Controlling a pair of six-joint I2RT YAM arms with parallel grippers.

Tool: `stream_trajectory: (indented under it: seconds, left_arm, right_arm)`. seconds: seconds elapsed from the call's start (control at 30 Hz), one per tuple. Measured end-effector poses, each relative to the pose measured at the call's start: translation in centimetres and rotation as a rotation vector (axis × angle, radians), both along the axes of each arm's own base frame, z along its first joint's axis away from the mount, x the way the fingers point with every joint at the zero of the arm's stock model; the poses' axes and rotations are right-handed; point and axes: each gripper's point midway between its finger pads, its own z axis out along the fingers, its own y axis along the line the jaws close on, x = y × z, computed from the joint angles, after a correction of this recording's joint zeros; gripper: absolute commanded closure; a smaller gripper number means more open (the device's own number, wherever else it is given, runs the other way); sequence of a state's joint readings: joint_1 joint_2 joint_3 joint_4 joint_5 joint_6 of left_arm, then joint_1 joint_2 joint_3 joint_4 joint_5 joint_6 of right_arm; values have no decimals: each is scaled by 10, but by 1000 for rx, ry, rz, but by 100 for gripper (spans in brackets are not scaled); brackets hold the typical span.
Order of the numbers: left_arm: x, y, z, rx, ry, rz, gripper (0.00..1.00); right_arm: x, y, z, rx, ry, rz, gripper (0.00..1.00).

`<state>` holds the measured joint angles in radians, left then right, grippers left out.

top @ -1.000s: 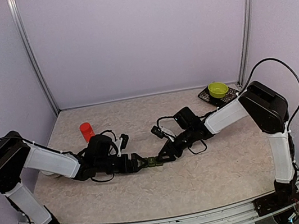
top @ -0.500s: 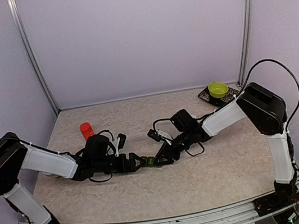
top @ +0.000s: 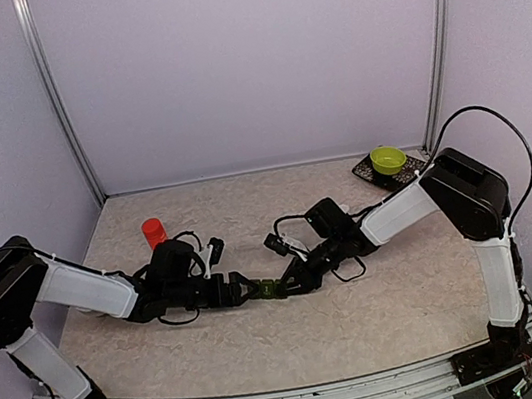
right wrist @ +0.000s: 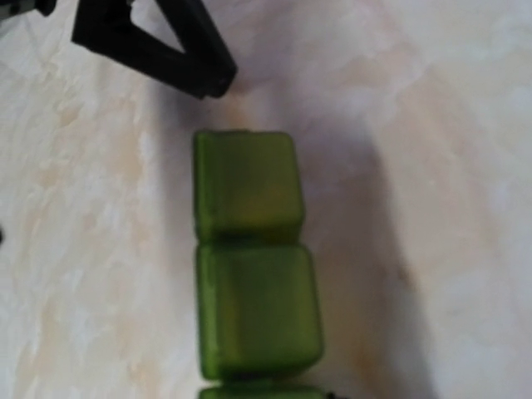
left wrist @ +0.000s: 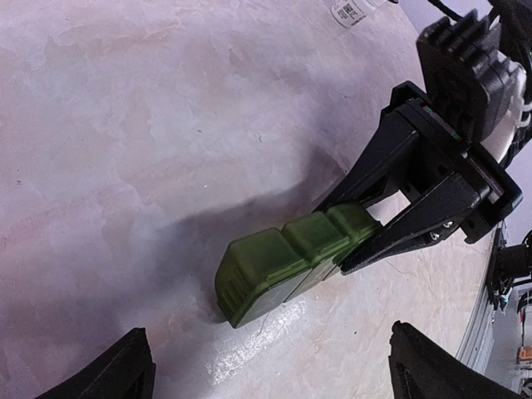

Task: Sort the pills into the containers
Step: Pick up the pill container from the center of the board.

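Three joined green containers (left wrist: 283, 259) sit pinched endwise in the right tool (left wrist: 351, 237); left tool (left wrist: 274, 370) gapes empty

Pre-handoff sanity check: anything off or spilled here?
Nothing spilled or damaged. The green container strip lies mid-table, the right gripper shut on one end, the left gripper open just short of the other. No loose pills visible.
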<state>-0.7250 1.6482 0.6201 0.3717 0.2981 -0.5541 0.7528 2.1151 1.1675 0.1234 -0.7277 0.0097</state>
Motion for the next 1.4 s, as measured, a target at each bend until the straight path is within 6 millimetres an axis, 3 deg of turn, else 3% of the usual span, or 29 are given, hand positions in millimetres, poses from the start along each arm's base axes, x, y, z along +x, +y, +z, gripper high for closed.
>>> stream_trajectory:
  seconds: [0.2, 0.33, 0.43, 0.53, 0.67, 0.8, 0.97, 1.1, 1.23, 1.4]
  left_arm:
    - [-2, 2, -3, 4, 5, 0, 4]
    - [-4, 4, 4, -2, -17, -7, 2]
    - [-8, 6, 24, -33, -79, -38, 1]
    - [-17, 8, 60, -96, -193, -82, 1]
    - [-29, 13, 111, -176, -389, -136, 1]
    - [-43, 18, 138, -224, -540, -174, 1]
    - [-82, 8, 141, -238, -723, -310, 1]
    - [-108, 1, 146, -236, -899, -424, 1]
    - [-114, -1, 158, -212, -1079, -478, 1]
    - [-107, -14, 155, -125, -1199, -556, 1]
  right_arm:
    - [-12, -1, 0, 29, 39, 37, 97]
    - [-20, -2, 2, 45, 76, 55, 99]
    - [-29, -5, 4, 44, 138, 56, 99]
    - [-41, -9, 10, 43, 212, 56, 99]
    - [-55, -12, 42, 85, 275, 65, 98]
    - [-65, -14, 88, 158, 298, 90, 98]
    - [-78, -18, 134, 226, 334, 128, 100]
    - [-90, -24, 151, 244, 387, 153, 100]
    - [-99, -29, 158, 239, 428, 163, 97]
    - [-115, -30, 169, 228, 444, 193, 98]
